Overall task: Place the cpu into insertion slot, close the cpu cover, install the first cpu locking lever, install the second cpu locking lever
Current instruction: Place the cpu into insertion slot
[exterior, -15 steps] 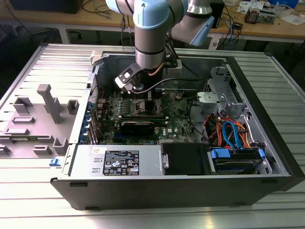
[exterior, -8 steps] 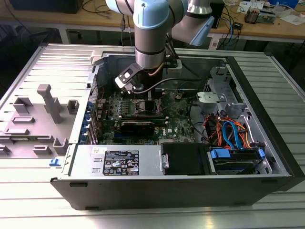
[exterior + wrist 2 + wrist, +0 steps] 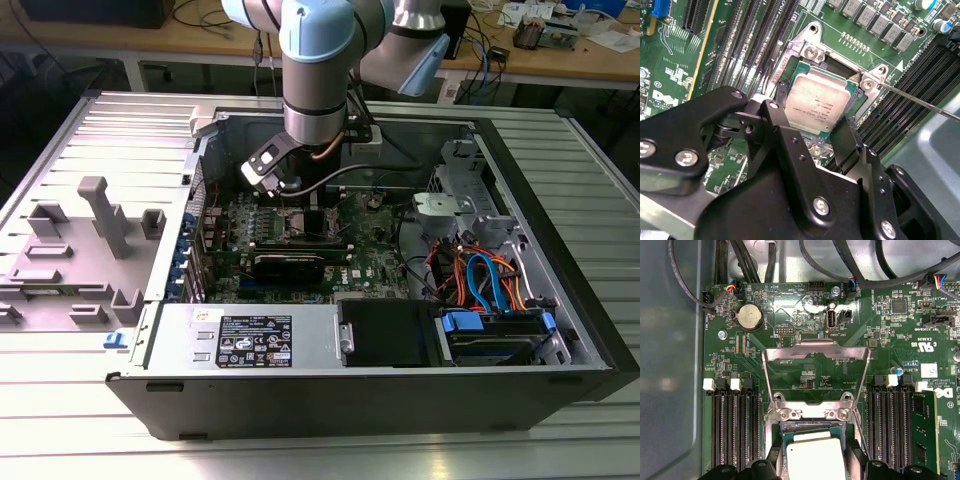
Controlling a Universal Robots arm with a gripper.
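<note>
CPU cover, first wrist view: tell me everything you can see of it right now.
The cpu cover is a thin, silvery metal frame with a large cut-out centre, through which the green motherboard shows. It is open, folded back from the insertion slot and apparently standing up from its hinge end, where two screws sit. It does not cover the cpu, which lies just beside that hinge.

White silkscreen lettering and a white logo dot the green motherboard (image 3: 900,330) in the first wrist view. Faint engraved lines of print cross the cpu (image 3: 817,102) top in the second wrist view. A black sticker with white print sits on the silver housing (image 3: 315,345) in the exterior view.
</note>
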